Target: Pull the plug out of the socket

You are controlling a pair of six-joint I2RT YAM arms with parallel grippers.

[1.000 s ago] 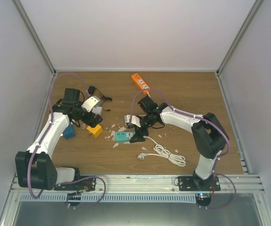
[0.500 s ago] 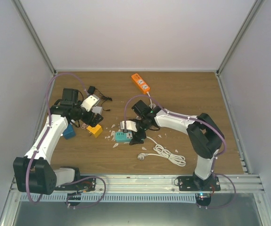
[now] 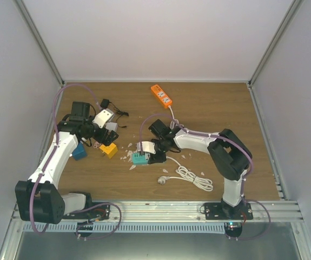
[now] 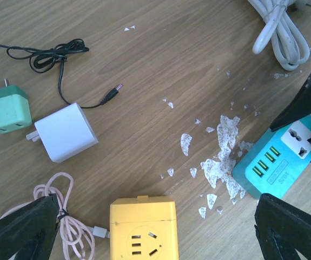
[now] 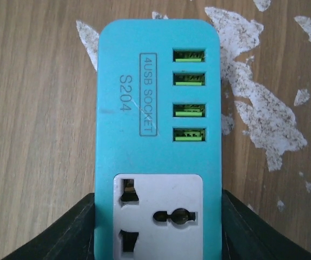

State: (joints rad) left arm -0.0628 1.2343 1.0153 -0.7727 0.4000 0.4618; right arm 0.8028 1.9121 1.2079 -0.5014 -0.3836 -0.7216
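Right arm has swung left and lower since a second ago, so the right gripper (image 5: 158, 238) now straddles the teal plastic four-USB socket block (image 5: 158, 108). Its jaws have narrowed from wide until the black fingers (image 5: 58, 238) press on both long sides at the outlet end, so it looks clenched on the block. That block lies flat on the wooden desk (image 3: 220, 108), face up among white paper flakes (image 5: 263, 114). Its three-pin outlet is empty, with nothing plugged in. A white plug (image 3: 164, 179) on a coiled white cable (image 3: 192, 177) lies loose on the arm-base side of the block, near it but not touching. Gripping the body rather than a plug probably serves to pin or shift the block. With the outlet bare, the pull itself looks already done, though I cannot tell which plug was meant. The left gripper (image 4: 155, 230) is released, fingers spread wide and holding nothing. It hovers well left of the block over a yellow cube socket (image 4: 143, 214), likely just parked clear of the right arm.
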